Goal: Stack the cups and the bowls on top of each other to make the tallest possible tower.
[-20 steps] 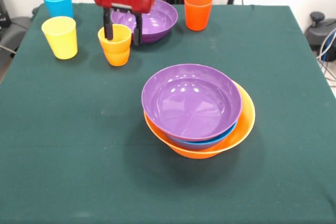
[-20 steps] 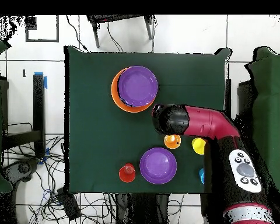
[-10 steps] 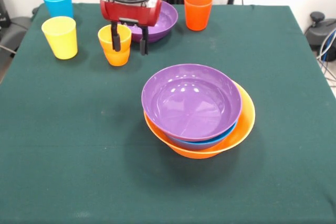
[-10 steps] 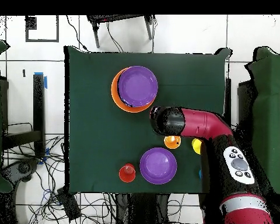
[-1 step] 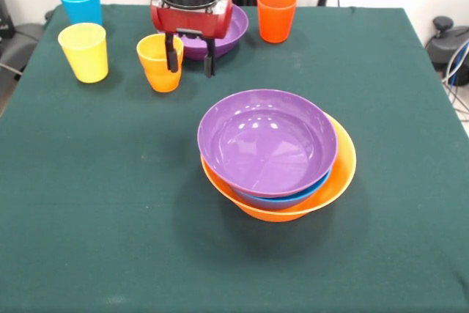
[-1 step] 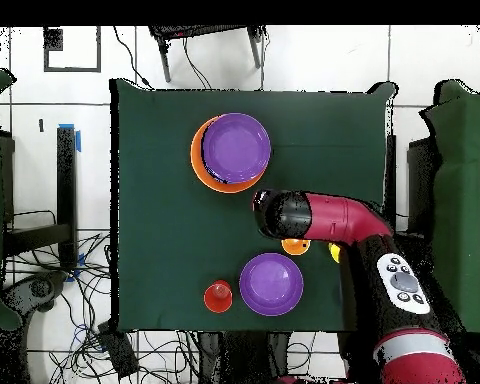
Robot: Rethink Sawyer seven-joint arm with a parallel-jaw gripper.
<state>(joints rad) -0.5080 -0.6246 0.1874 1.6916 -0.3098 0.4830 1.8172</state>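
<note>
The tower stands mid-table: a wide purple bowl [image 5: 267, 141] in a blue bowl [image 5: 282, 199] in the large orange bowl [image 5: 338, 177], seen from above as the tower [image 6: 232, 150]. My gripper [image 5: 191, 67] hangs open and empty just right of the orange cup [image 5: 160, 64], its left finger crossing the cup's right edge. A second purple bowl [image 5: 229, 28] lies behind it. The yellow cup [image 5: 84, 51], light blue cup [image 5: 80, 3] and red-orange cup [image 5: 276, 15] stand along the far side. In the overhead view the gripper [image 6: 269, 212] sits between the tower and the orange cup [image 6: 295, 245].
The dark green cloth [image 5: 88, 203] covers the whole table. In the overhead view the arm [image 6: 369, 235] covers most of the yellow cup and the light blue cup. The loose purple bowl [image 6: 271, 283] and red-orange cup [image 6: 218, 296] sit near the robot's edge.
The open gripper has slid away from the orange cup, rightward in the front view and toward the tower. The cup stays on the table where it was.
</note>
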